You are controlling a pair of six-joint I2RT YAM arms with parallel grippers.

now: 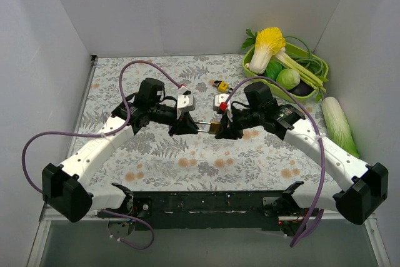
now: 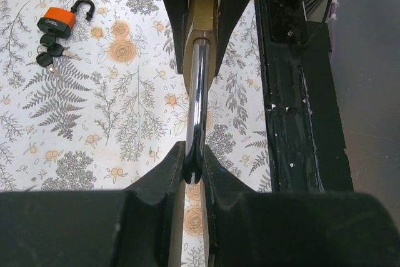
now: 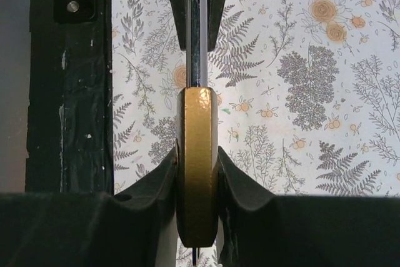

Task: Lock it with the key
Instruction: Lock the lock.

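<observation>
A brass padlock (image 3: pixel 198 173) with a long steel shackle (image 2: pixel 196 110) is held in the air between the two arms at the table's middle (image 1: pixel 210 126). My right gripper (image 3: pixel 198 182) is shut on the brass body. My left gripper (image 2: pixel 194 167) is shut on the end of the shackle. The lock's body also shows far off in the left wrist view (image 2: pixel 203 10). A second padlock, orange (image 2: pixel 57 20), lies open on the mat with black-headed keys (image 2: pixel 49 51) beside it; in the top view it sits behind the grippers (image 1: pixel 220 85). A key shows in the brass lock.
A green basket (image 1: pixel 251 70) at the back right holds toy vegetables: a cabbage (image 1: pixel 267 47), a green ball (image 1: pixel 288 78) and stalks. A napa cabbage (image 1: pixel 339 124) lies by the right wall. White walls close in three sides. A black rail (image 1: pixel 206 203) runs along the near edge.
</observation>
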